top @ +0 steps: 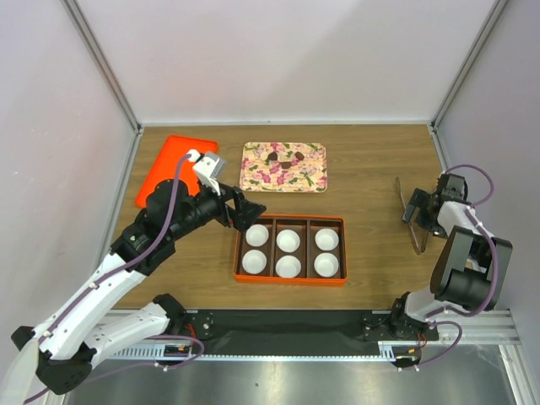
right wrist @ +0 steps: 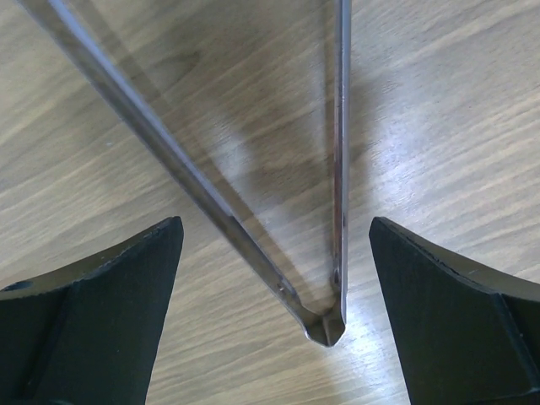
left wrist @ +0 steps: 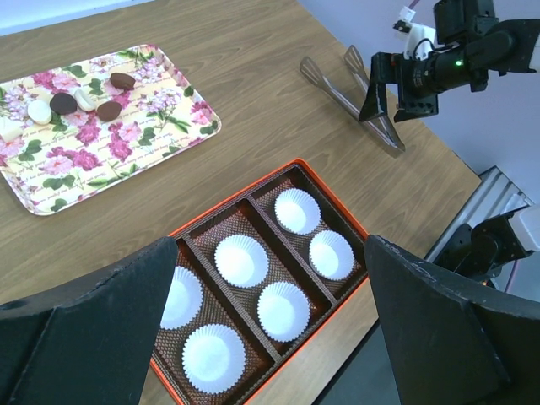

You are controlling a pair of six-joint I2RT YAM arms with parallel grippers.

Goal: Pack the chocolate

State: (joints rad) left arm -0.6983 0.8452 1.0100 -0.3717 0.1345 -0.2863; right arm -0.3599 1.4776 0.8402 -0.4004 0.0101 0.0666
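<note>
Several small dark-brown chocolates (top: 272,157) (left wrist: 63,103) lie with a few white pieces on a floral tray (top: 308,179) (left wrist: 152,135) at the back of the table. An orange box (top: 289,281) (left wrist: 228,198) holds six white paper cups, all empty. My left gripper (top: 249,211) (left wrist: 270,245) is open and empty above the box's left end. My right gripper (top: 415,208) (right wrist: 275,224) is open and hovers low with its jaws on either side of the hinge end of the metal tongs (top: 407,218) (right wrist: 325,325) (left wrist: 354,93), which lie on the table.
An orange lid (top: 173,169) lies flat at the back left, behind my left arm. White walls close the table on three sides. Bare wood lies between the box and the tongs.
</note>
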